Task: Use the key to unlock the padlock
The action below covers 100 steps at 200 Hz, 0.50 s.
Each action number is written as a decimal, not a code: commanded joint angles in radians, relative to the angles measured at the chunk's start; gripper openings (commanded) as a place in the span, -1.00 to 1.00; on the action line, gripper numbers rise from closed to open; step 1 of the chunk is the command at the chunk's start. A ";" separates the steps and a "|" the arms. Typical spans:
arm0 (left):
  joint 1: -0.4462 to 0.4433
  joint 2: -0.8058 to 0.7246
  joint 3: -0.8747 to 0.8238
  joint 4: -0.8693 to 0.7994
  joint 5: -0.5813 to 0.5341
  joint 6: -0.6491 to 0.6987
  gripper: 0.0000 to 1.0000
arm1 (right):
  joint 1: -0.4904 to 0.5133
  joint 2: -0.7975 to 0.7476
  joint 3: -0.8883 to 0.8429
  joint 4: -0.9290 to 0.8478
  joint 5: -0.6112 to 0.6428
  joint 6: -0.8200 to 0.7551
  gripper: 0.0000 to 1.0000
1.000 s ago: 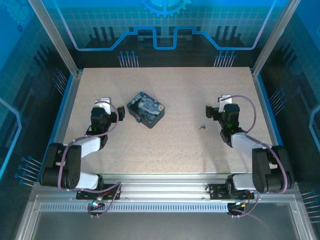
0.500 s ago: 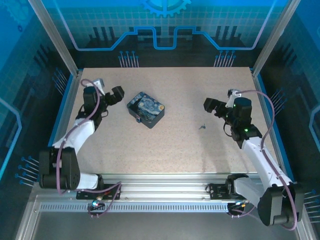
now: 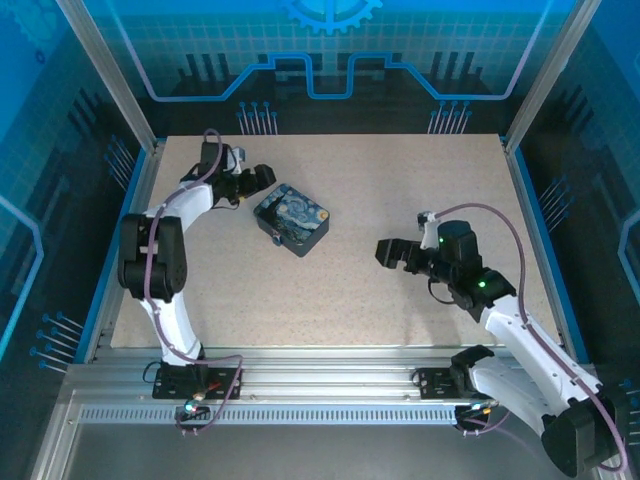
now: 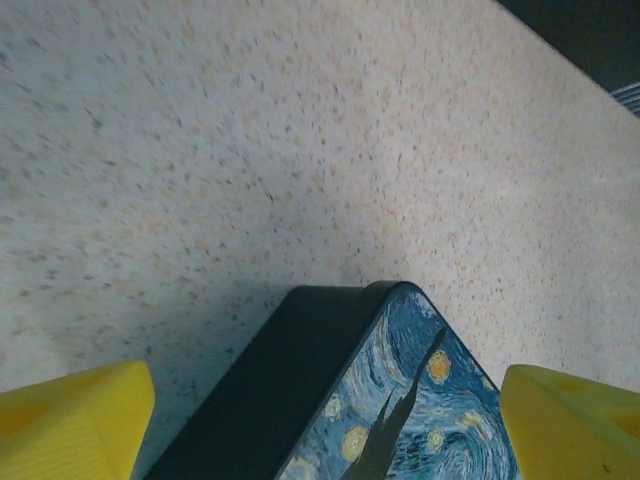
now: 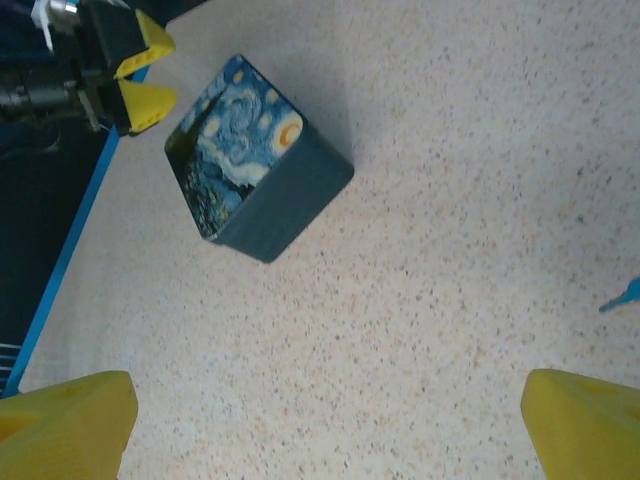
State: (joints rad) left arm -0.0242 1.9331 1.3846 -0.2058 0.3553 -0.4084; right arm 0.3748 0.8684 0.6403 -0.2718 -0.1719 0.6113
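Observation:
A dark box with a starry-night print on its lid [image 3: 292, 220] sits left of centre on the table. The padlock hangs on the front of the box. My left gripper [image 3: 258, 180] is open at the box's far left corner. In the left wrist view that corner [image 4: 400, 400] lies between the yellow fingertips [image 4: 75, 420], apart from both. My right gripper [image 3: 386, 253] hovers open over bare table right of the box [image 5: 250, 165]. The small blue key [image 5: 620, 296] lies on the table at the right edge of the right wrist view. In the top view the right gripper covers it.
The speckled beige table [image 3: 350, 300] has a raised blue edge on the left [image 3: 125, 230] and metal frame posts at its sides. The left gripper's yellow fingers [image 5: 140, 70] show at the upper left of the right wrist view.
The left arm has stretched farther away and a little to the right and brought its gripper to the box's corner. The right gripper has moved left and nearer, over the spot where the key lay.

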 commanded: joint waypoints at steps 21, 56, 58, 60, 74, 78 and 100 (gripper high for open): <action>-0.045 0.032 0.025 -0.096 0.097 0.031 0.72 | 0.028 0.046 -0.027 -0.017 0.027 0.024 1.00; -0.088 -0.027 -0.070 -0.046 0.094 0.019 0.69 | 0.042 0.142 -0.012 0.026 0.019 0.036 1.00; -0.091 -0.031 -0.075 -0.043 0.094 0.018 0.69 | 0.043 0.148 -0.010 0.027 0.018 0.037 1.00; -0.093 -0.034 -0.079 -0.041 0.093 0.016 0.68 | 0.043 0.156 -0.008 0.028 0.017 0.038 1.00; -0.112 -0.059 -0.115 -0.020 0.094 -0.002 0.67 | 0.053 0.206 0.005 0.046 0.009 0.049 1.00; -0.118 -0.066 -0.125 -0.013 0.093 -0.007 0.66 | 0.057 0.219 0.009 0.052 0.007 0.052 1.00; -0.149 -0.109 -0.183 0.029 0.091 -0.048 0.63 | 0.073 0.294 0.037 0.076 0.001 0.061 0.97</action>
State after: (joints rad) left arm -0.1398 1.8988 1.2545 -0.2211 0.4103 -0.4095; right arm 0.4244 1.1030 0.6266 -0.2413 -0.1577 0.6487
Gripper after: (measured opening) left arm 0.823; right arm 0.995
